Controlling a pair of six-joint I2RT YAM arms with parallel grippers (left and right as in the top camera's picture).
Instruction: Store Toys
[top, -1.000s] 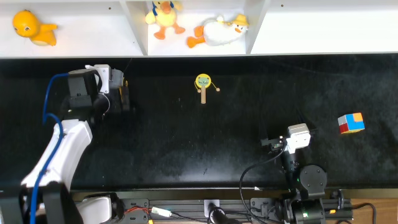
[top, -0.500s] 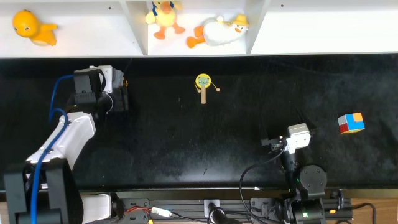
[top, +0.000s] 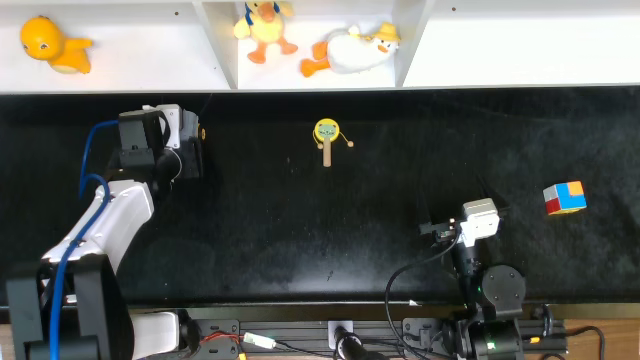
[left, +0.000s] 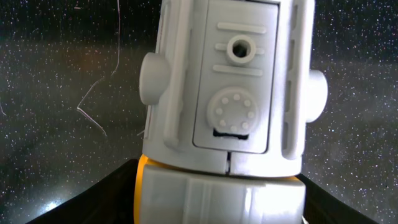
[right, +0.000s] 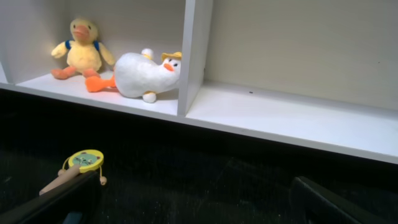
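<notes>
Gripped toy robot (left: 227, 93) at 9 o'clock
Pinches the white toy robot (yellow-banded) in the left tool (top: 193, 155); holds the right tool (right: 196, 200) spread at 3 o'clock.

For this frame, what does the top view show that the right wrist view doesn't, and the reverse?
The top view adds an orange duck in the left compartment of the shelf, a coloured cube at the right of the table, and the left arm. The right wrist view adds the shelf's back wall, seen from the front. Both have the yellow duck and white duck in the middle compartment and the rattle on the table.
</notes>
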